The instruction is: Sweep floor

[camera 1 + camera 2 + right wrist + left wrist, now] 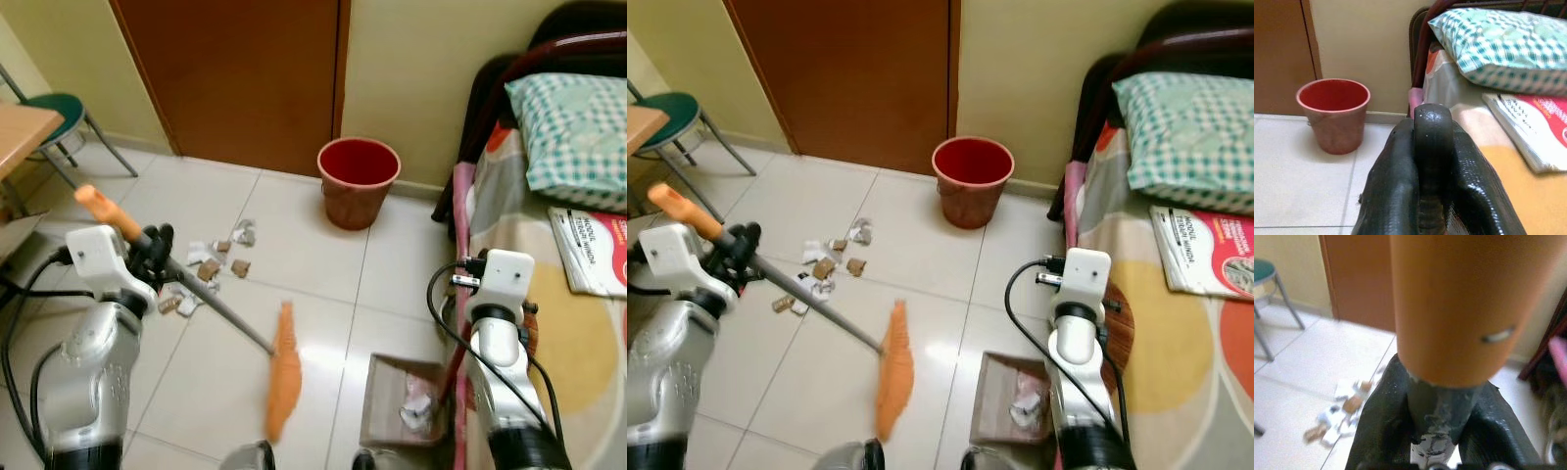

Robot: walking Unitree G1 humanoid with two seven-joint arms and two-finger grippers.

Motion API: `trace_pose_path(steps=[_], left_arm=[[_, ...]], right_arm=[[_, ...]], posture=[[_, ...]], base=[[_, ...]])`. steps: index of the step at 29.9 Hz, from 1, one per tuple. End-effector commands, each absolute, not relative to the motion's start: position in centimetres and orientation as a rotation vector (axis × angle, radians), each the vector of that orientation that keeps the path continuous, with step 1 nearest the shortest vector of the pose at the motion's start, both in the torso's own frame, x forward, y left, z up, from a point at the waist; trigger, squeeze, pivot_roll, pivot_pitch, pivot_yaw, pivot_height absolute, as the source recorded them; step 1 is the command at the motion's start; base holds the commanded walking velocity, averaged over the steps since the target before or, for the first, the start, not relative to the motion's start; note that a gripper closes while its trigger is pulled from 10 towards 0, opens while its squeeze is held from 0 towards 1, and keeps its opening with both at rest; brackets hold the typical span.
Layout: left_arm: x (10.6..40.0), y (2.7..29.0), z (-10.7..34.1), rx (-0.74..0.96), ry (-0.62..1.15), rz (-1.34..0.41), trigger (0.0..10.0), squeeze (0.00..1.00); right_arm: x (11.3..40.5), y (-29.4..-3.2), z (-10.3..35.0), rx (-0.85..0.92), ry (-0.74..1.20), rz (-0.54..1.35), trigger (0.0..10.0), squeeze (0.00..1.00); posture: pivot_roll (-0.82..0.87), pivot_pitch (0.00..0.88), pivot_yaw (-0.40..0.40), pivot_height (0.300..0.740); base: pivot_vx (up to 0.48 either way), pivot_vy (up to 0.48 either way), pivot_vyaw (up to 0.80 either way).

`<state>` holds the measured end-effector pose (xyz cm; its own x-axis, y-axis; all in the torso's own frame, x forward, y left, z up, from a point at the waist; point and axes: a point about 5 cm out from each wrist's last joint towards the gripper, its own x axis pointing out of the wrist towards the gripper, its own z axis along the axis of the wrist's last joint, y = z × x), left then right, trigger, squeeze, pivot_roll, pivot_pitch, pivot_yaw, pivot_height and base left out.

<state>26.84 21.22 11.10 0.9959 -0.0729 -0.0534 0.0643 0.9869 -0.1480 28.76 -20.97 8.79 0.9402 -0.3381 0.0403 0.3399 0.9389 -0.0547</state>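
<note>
**Broom head sits between the scraps and the dustpan**

The left gripper [155,245] is clamped on the broom [211,305], just below its orange handle cap; the left wrist view shows both black fingers [1382,431] closed around the grey shaft. The shaft runs down and toward the robot's right, ending in the orange broom head [283,372] on the tile.

Paper and cardboard scraps [208,269] lie beyond the head, toward the door and a little to the left. The dustpan [402,399], already holding crumpled paper, sits to the head's right, beside the bed [549,323]. Judgement: the head must reach out past the scraps, then drag right toward the pan.

The right gripper [1432,147] grips a dark rod, probably the dustpan's handle.

A red bucket [359,181] stands by the wall. The magazine [593,250] on the bed carries red print, too blurred to read.
</note>
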Motion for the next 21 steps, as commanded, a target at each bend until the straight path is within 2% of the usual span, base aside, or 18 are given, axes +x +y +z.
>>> trace_pose_path(steps=[1,9,15,21], left_arm=[[26.3,21.0,10.0,-0.109,0.101,-0.089,10.0,0.0],[25.8,18.4,9.6,0.023,0.072,-0.221,10.0,0.0],[25.9,18.4,10.2,0.053,0.035,-0.214,10.0,0.0],[25.5,18.3,10.0,0.08,0.028,-0.221,10.0,0.0]], right_arm=[[28.4,-20.7,8.8,-0.008,-0.03,-0.336,10.0,0.0],[27.9,-20.3,8.7,0.046,-0.01,-0.329,10.0,0.0],[28.1,-20.3,9.5,0.054,-0.026,-0.324,10.0,0.0],[28.0,-20.3,9.5,0.051,-0.02,-0.315,10.0,0.0]], posture=[[0.1,0.097,0.052,0.74],[0.08,0.105,0.068,0.74],[0.08,0.101,0.067,0.74],[0.07,0.091,0.059,0.74]], base=[[0.0,0.0,0.0],[0.0,0.0,0.0],[0.0,0.0,-0.14],[0.251,0.0,-0.35]])
